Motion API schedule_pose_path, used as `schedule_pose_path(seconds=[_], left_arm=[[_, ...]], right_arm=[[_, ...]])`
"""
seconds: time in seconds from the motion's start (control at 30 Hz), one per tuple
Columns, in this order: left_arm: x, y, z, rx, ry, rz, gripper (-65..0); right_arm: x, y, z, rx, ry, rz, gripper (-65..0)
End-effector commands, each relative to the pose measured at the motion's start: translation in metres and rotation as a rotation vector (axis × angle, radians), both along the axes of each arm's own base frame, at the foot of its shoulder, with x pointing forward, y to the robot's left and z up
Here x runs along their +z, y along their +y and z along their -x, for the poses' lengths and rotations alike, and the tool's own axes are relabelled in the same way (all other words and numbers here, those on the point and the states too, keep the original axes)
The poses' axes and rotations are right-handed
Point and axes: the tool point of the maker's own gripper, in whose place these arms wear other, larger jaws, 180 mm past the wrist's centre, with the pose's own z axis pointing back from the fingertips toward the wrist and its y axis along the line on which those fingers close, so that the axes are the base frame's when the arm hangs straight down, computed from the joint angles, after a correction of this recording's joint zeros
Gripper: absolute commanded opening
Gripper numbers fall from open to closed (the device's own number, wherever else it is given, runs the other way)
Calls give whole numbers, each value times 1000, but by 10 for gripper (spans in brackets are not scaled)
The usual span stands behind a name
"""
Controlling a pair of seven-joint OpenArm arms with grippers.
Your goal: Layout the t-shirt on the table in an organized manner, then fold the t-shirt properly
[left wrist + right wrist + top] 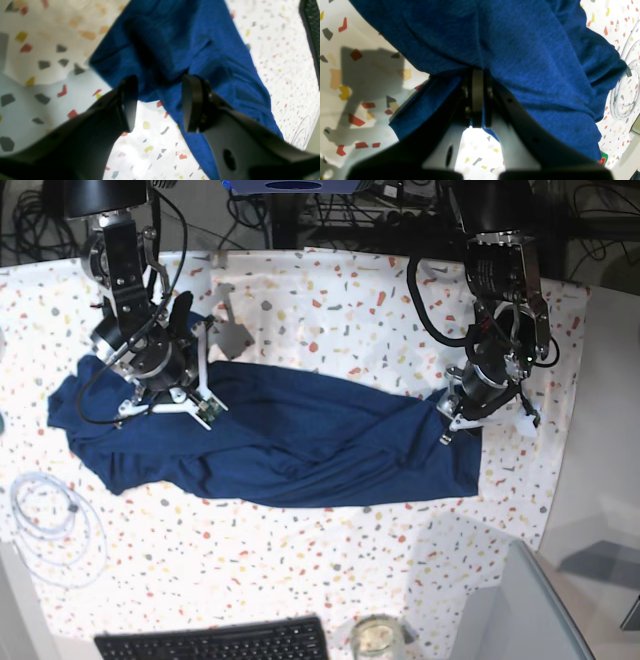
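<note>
A: Where is the t-shirt (300, 445) seen?

B: It is spread, rumpled, across the speckled table (330, 300), stretched between both arms.

A: How is the right gripper (477, 75) set?

B: Its jaws are clenched tight, with blue cloth pinched between them.

A: And the left gripper (160, 100)?

B: Its jaws are parted over the shirt's edge; nothing is seen gripped between them.

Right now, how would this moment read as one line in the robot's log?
stage: spreading shirt | t-shirt: bunched lengthwise on table | right gripper: shut on t-shirt | left gripper: open at shirt edge
</note>
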Motion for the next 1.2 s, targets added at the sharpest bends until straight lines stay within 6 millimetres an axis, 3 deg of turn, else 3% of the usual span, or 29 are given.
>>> schedule_pose_path(seconds=[0.0,0.23,0.43,0.8,1.0,1.07,1.17], left_arm=[[9,0,-9,-13,-39,-8,-378],[5,-6,-9,-55,-50,-2,-378],[-6,3,-1,-16,-50,-39,-378],[-4,5,-3,-8,-63,-47,-378],[-5,-19,-7,-77,-67,-42,-380],[-2,-20,-13,-81,-77,-42,-421],[-1,-21,-15,-78,-80,-35,-586]], right_arm=[[9,1,-10,0,-38,-10,-650],[9,1,-10,0,-38,-10,-650],[9,1,-10,0,-38,-10,-650],[9,1,-10,0,-38,-10,-650],[9,1,-10,0,-38,-10,-650],[9,1,-10,0,-38,-10,-650],[9,1,-10,0,-38,-10,-650]])
